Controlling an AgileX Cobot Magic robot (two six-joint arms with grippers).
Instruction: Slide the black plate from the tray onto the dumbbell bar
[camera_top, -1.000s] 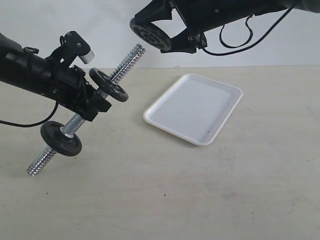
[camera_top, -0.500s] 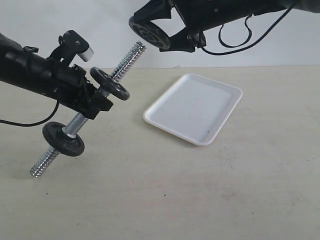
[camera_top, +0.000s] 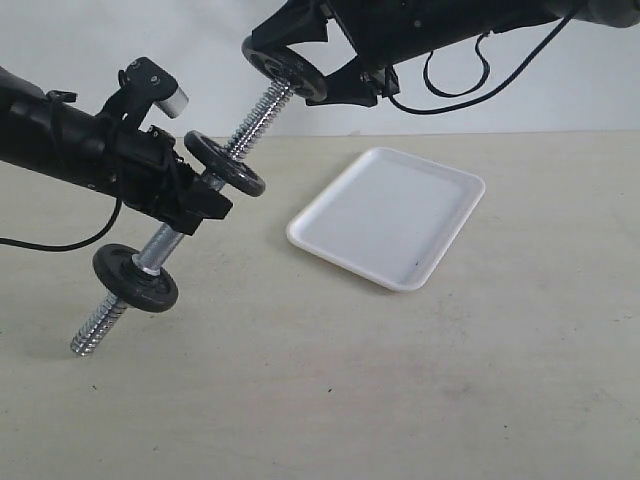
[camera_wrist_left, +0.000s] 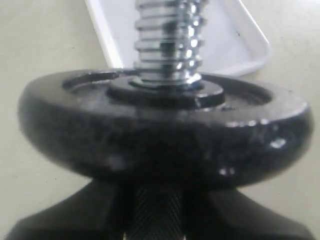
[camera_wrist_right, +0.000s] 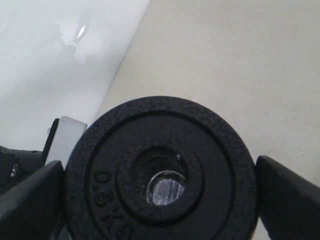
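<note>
Likely heavy, stiff, slick: black plate (camera_wrist_right: 160, 150) pinched rim-to-rim in wide right claw (camera_top: 305, 65), hole at dumbbell bar (camera_top: 255, 115) tip pointing 1 o'clock; left claw (camera_top: 190, 212) clamping knurled middle.

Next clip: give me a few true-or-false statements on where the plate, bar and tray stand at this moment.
1. The left gripper holds the bar by its middle. True.
2. The bar's tip shows through the plate's hole. True.
3. The plate lies on the tray. False: the right gripper holds it in the air, off the tray, at the bar's upper end.
4. The bar lies flat on the table. False: it is tilted, off the table.
</note>
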